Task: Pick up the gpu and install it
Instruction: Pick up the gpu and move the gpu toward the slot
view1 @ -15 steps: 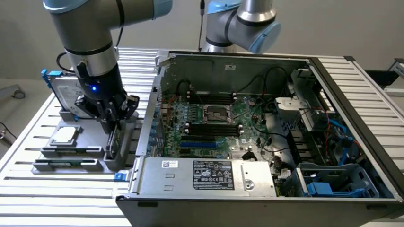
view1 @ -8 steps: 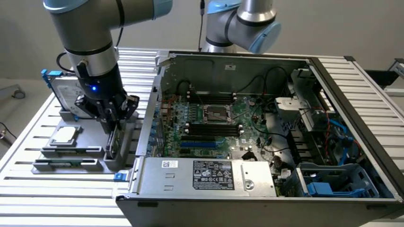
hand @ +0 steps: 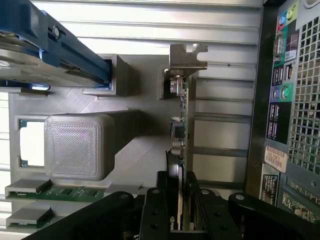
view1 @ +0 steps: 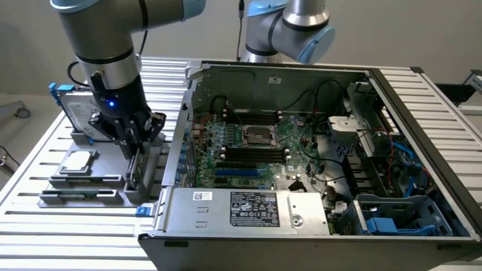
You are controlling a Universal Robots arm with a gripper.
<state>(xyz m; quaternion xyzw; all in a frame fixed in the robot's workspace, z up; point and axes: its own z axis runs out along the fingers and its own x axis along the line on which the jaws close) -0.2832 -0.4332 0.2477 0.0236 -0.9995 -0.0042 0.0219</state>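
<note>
Directly beneath the gripper (view1: 133,148), we saw its fingers (hand: 154,212) closed on both faces of the gpu (hand: 183,130), standing on edge in the grey holder (hand: 142,95), long axis running along the gap between them.

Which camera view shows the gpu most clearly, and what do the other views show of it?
The wrist view: the gpu is seen edge-on along its length, from silver bracket to the end effector. In the exterior view it stands in the gray holder, partly hidden behind the end effector.
</note>
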